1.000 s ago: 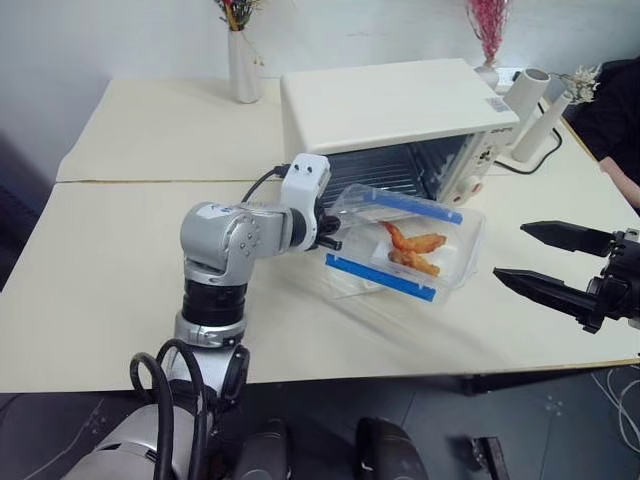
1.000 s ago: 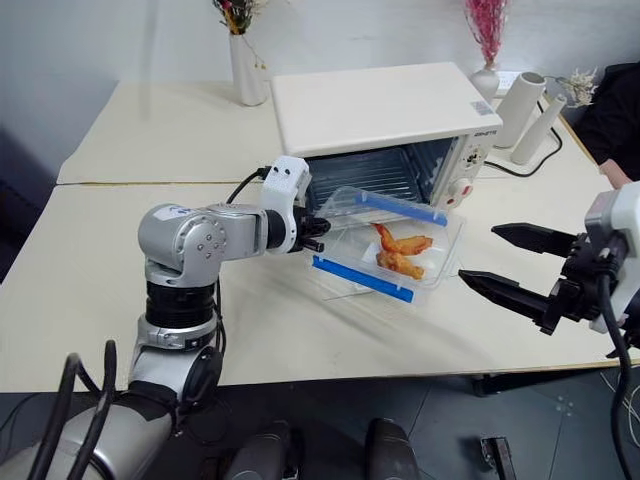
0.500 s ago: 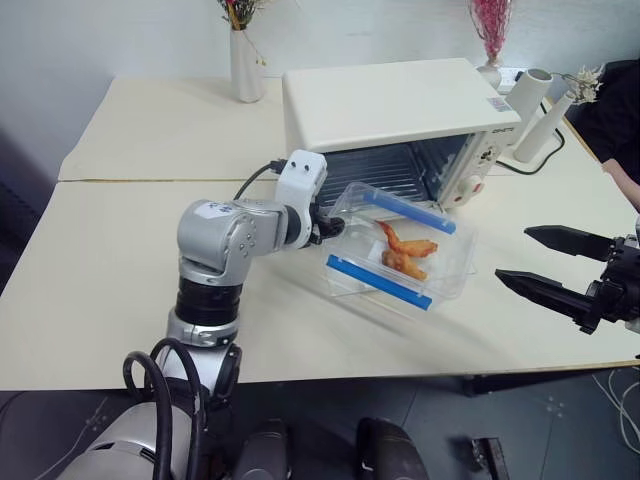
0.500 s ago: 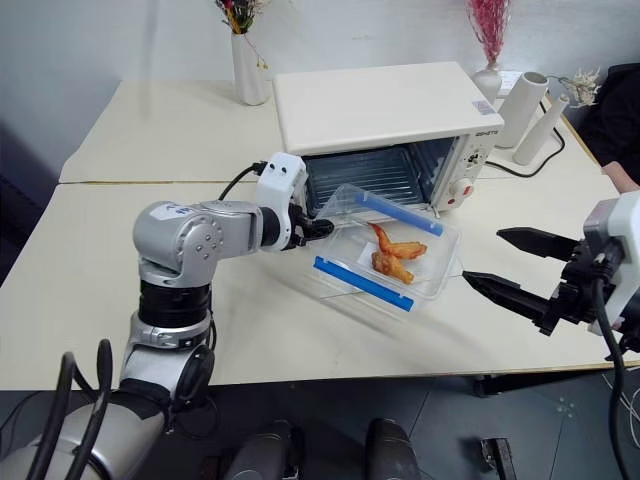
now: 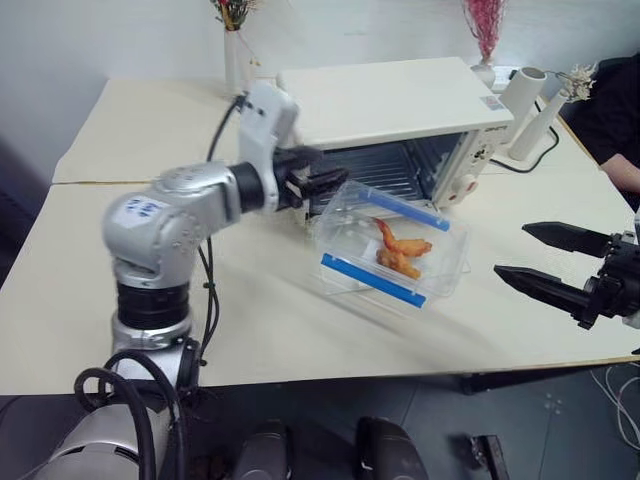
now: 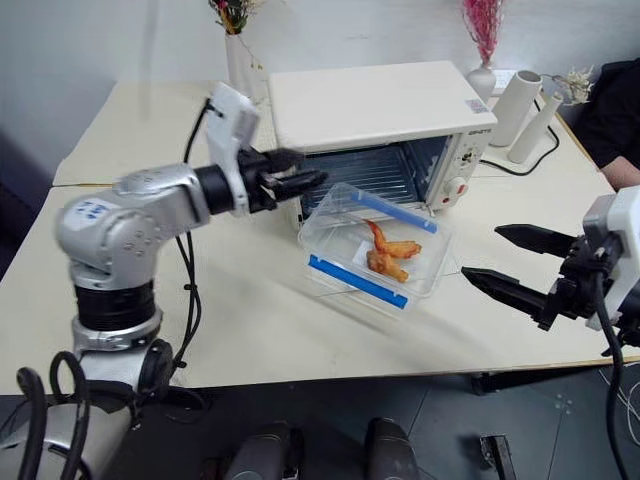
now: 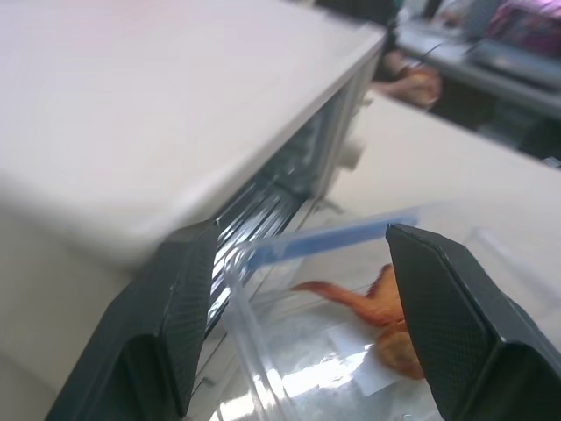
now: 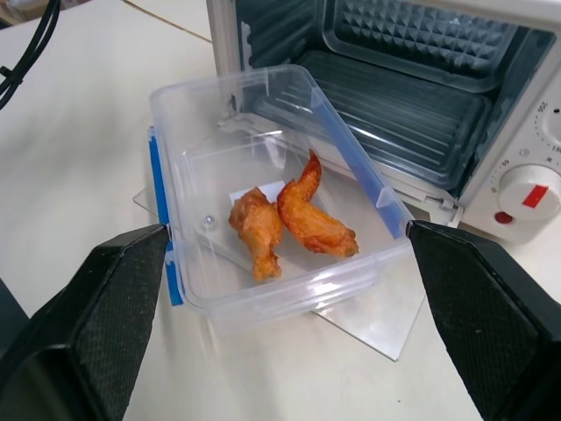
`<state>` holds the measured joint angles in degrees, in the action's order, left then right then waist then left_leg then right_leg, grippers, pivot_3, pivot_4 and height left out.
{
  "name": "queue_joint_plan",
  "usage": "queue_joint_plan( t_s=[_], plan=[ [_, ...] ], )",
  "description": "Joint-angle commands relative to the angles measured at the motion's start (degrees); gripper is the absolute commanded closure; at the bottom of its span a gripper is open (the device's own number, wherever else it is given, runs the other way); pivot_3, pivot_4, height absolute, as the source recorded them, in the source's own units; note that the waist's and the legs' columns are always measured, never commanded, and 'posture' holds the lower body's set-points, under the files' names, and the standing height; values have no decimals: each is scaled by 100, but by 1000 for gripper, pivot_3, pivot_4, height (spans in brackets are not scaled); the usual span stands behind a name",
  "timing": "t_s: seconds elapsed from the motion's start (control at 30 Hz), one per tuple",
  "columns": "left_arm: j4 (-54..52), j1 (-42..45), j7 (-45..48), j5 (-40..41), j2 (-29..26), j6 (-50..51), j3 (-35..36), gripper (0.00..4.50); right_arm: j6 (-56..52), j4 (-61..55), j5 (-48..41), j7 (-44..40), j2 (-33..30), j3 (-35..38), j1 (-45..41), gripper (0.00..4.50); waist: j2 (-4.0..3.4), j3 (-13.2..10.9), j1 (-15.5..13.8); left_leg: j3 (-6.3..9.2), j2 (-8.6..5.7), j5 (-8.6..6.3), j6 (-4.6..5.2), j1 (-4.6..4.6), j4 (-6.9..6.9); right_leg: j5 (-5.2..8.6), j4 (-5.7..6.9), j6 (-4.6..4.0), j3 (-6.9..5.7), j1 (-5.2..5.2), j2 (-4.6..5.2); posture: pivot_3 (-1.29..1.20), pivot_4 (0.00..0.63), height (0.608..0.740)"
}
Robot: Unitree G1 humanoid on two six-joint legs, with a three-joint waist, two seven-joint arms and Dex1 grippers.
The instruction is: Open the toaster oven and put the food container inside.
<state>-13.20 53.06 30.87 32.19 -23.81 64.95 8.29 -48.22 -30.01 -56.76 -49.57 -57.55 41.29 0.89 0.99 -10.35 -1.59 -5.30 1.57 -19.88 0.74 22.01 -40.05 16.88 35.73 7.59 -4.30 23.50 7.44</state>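
While the left gripper (image 5: 322,178) hangs above the table with its two black fingers spread and nothing between them, you have the far-left corner of the food container (image 5: 392,255) just below and to its right, not touching it. A white vase (image 5: 236,62) stands far back on the left, well apart from the work.

Moving right, the container sits on the let-down glass door of the toaster oven (image 5: 400,105), its far end at the mouth of the chamber and its near end out over the door's edge (the right wrist view shows the clear door panel jutting from under it). It looks a little tilted, though you cannot tell exactly how it bears on the door. Orange chicken pieces (image 8: 285,219) lie inside, between the two blue clip strips.

The oven is already open, so judge the step in hand as getting the box fully into the chamber; it is not yet inside. Your next move likely calls for lowering a gripper behind the near edge and pushing the box squarely toward the rack, or re-gripping a rim and lifting it over the sill. Watch that it does not slide off the door.

Farthest right, the right gripper (image 5: 547,261) waits off the table's near-right edge, fingers wide apart and empty, pointing toward the container.
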Motion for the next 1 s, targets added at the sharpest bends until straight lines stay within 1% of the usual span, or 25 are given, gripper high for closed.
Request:
queue_joint_plan(
  t_s=[0.03,0.07,0.13,0.2,0.23,0.33,0.37,0.4,0.53,0.63,0.7,0.83,1.0],
  plan=[
    [-139,-368,1689,1034,-858,-84,470,1637,-228,-376,-629,-11,-165,218,-59,392,-2,1,32,0,4,-2,-3,-2,3,1,0,-2,0,1,-4,0,150,740],
    [-168,-534,2226,1211,-1182,-156,436,1884,-327,-461,-870,6,-183,239,-57,638,-4,1,45,1,6,-3,-4,-3,4,2,0,-3,-1,0,-6,0,150,740],
    [-174,-776,2981,1369,-1724,-273,229,2454,-464,-639,-1238,25,-213,258,-7,1275,-5,0,35,0,6,-3,-6,-4,9,3,0,-6,-1,4,-7,0,150,740],
    [-124,-924,3513,1465,-2107,-281,-23,3024,-548,-882,-1526,129,-212,205,91,1941,-4,-1,3,-1,7,-4,-5,1,4,3,-5,-6,-7,2,-8,0,150,740],
    [-151,-1008,3754,1468,-2251,-357,-167,3388,-565,-1002,-1632,195,-184,161,163,2318,-4,-1,-21,-1,3,-4,-4,2,1,3,-8,-6,-10,-5,-6,0,150,740],
    [-364,-1315,4365,1210,-2591,-878,-693,4263,-546,-1324,-1747,427,-65,-43,388,3310,-3,0,-48,2,3,-5,1,7,-5,3,-17,-5,-9,-17,-1,0,150,740],
    [-401,-1394,4479,1069,-2639,-1102,-865,4500,-522,-1405,-1728,493,-37,-116,468,3679,-4,0,-47,2,2,-5,3,8,-5,3,-21,-5,-8,-16,0,0,150,740],
    [-407,-1457,4560,897,-2657,-1344,-1054,4500,-489,-1486,-1689,575,2,-221,542,3950,-3,0,-43,2,0,-6,5,8,-4,3,-24,-5,-7,-16,0,0,150,740],
    [-144,-1504,4736,235,-2540,-2181,-1691,4500,-356,-1802,-1259,771,169,-815,901,3950,-4,0,-25,1,-1,-6,4,8,-3,3,-20,-6,-7,-13,-6,0,150,740],
    [190,-1294,4628,-130,-2262,-2518,-2010,4500,-138,-1771,-692,864,323,-1361,1015,3950,-4,0,-9,-1,-2,-6,5,9,-4,4,-18,-6,-6,-10,-6,0,150,740],
    [435,-1141,4425,-395,-2048,-2623,-2168,4500,27,-1639,-374,872,396,-1658,932,3950,-3,0,-8,-1,-4,-5,8,13,-8,3,-20,-6,-7,-11,-6,0,150,740],
    [713,-999,4420,-543,-1787,-2727,-2259,4500,340,-1074,351,795,355,-2175,469,3950,-3,0,17,1,-4,-5,11,14,-7,3,-16,-5,-5,-6,-6,0,150,740],
    [934,-857,4339,-725,-1489,-2790,-2326,4500,730,-307,1079,283,112,-2504,-7,3950,-4,0,15,-3,-3,-5,11,16,-5,3,-10,-5,-8,2,-7,0,150,740]
  ],
)
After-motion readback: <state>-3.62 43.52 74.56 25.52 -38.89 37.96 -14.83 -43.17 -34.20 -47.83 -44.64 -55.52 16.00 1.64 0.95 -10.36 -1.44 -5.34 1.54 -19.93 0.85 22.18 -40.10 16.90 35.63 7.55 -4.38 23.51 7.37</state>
